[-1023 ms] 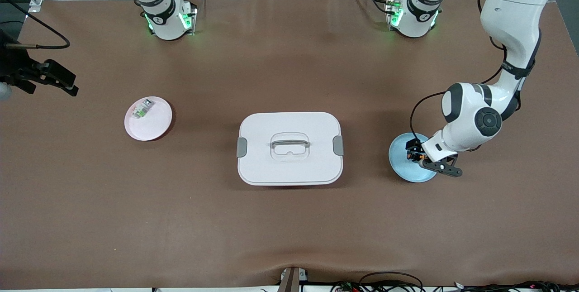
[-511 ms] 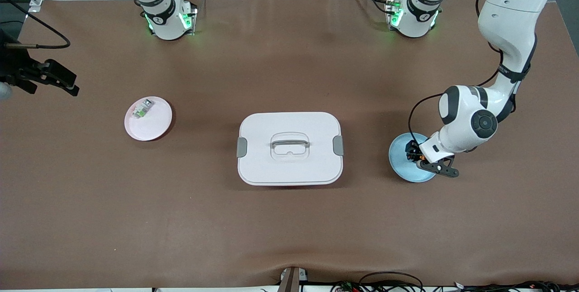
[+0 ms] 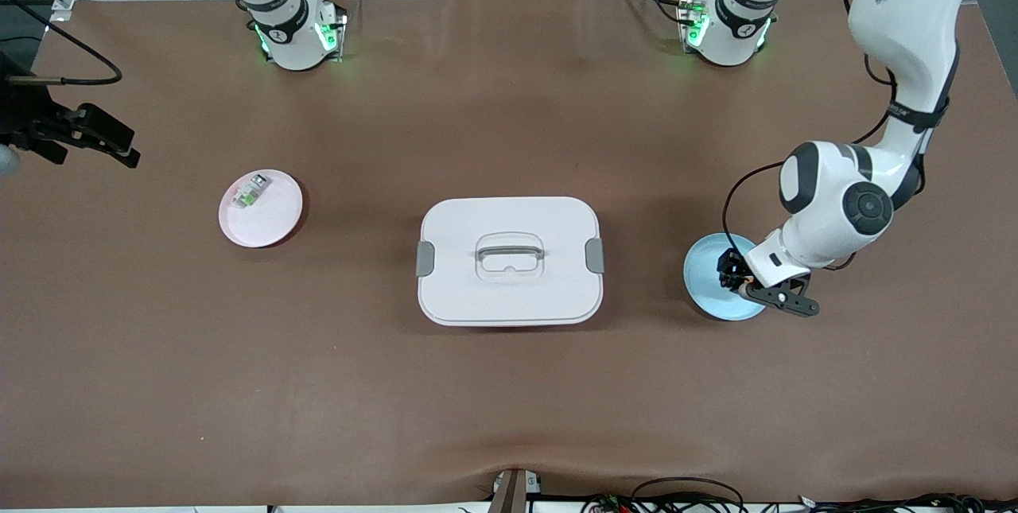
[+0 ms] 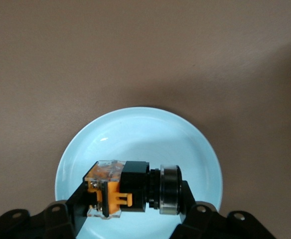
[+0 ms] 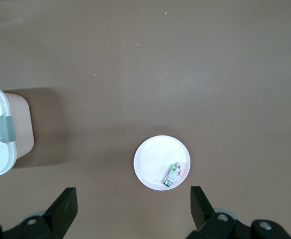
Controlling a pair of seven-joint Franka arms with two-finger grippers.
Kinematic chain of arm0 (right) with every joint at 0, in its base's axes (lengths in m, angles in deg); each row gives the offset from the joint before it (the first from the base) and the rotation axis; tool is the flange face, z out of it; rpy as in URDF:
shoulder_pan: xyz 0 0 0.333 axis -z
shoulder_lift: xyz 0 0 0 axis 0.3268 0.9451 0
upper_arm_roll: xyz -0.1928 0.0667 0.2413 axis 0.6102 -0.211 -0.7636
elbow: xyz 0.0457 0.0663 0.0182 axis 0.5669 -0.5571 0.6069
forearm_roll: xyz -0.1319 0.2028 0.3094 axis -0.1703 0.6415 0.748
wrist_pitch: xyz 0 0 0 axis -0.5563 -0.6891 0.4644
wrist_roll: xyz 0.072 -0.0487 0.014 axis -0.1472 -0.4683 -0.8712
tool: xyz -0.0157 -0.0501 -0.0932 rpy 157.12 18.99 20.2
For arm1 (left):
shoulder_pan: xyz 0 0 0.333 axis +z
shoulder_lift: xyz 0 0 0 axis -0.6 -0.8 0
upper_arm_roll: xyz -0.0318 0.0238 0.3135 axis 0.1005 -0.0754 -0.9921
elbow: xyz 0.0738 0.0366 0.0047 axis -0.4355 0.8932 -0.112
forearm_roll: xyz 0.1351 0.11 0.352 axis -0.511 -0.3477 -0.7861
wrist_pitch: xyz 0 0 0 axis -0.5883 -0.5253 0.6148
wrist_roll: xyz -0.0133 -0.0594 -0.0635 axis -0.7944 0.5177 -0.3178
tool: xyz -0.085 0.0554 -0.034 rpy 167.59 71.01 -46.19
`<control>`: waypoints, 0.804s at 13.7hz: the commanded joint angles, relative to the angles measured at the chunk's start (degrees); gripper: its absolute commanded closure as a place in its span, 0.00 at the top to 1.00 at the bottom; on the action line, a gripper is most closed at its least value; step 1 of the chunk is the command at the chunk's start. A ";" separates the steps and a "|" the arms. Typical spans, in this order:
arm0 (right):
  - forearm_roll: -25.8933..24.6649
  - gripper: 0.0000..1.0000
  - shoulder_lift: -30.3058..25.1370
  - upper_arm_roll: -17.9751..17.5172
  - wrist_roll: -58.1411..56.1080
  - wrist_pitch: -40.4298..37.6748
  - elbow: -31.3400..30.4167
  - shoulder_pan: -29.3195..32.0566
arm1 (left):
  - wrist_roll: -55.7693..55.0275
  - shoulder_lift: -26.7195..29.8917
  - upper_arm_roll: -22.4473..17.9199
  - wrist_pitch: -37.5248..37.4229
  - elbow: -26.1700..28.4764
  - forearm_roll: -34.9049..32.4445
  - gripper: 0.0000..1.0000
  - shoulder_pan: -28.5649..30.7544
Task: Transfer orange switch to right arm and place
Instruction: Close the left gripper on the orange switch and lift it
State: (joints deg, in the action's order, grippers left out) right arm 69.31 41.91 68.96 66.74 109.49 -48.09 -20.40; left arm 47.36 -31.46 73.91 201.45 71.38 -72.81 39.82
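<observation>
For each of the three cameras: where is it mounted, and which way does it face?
Front: high across the table, facing both arms' bases.
Left wrist: looks down past the left gripper, shut on the orange switch, over the blue plate.
Right wrist: looks down between the open right gripper at the pink plate.
Shared: front and right wrist both show the white box.

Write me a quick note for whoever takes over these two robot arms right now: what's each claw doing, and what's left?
Left gripper: shut on the orange switch, over the blue plate.
Right gripper: open, waiting over the table's right-arm end, above the pink plate, which holds a small grey-green part.
Done: switch gripped.
Left: hand it to the right gripper, then place it.
</observation>
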 commanded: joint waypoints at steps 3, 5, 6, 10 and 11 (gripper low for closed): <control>2.10 1.00 -0.65 -0.05 0.37 0.77 -1.74 -0.08 | -9.12 5.78 4.15 -11.78 -5.22 1.12 0.00 0.04; 6.13 1.00 -0.65 -0.14 0.37 3.05 -3.75 -0.25 | -14.57 5.78 6.96 -16.70 -9.43 1.12 0.00 0.04; 6.50 1.00 -0.65 -0.23 0.37 4.45 -4.72 -0.34 | -18.08 5.70 8.28 -18.38 -11.37 1.12 0.00 -0.05; 6.50 1.00 -0.65 -0.32 0.46 4.73 -5.17 -0.78 | -28.98 5.43 12.85 -21.90 -15.69 2.70 0.00 -0.23; 6.50 1.00 -0.65 -0.32 0.46 4.38 -5.26 -0.70 | -32.66 5.35 14.26 -22.35 -16.39 2.70 0.00 -0.31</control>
State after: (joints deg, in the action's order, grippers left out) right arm 75.19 42.09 68.53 66.74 113.77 -52.42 -21.05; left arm 19.75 -25.40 86.13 181.21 57.56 -71.22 39.52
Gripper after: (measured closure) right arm 0.000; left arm 0.278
